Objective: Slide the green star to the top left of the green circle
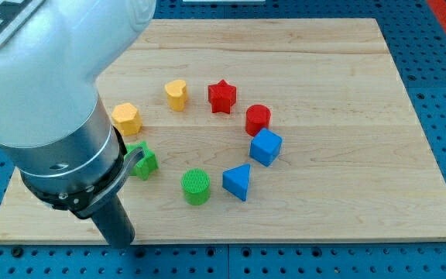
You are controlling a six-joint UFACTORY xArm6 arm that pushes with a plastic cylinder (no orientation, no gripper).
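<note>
The green star (144, 161) lies on the wooden board (339, 93), left of the green circle (196, 187) and a little higher; the arm hides its left part. My tip (121, 241) rests near the board's bottom edge, below and left of the green star, apart from it. The big grey arm body covers the board's left side.
A yellow hexagon (126, 118) sits above the green star. A yellow heart (176, 94), a red star (222, 96), a red cylinder (258, 118), a blue cube (265, 146) and a blue triangle (238, 181) form an arc round to the green circle.
</note>
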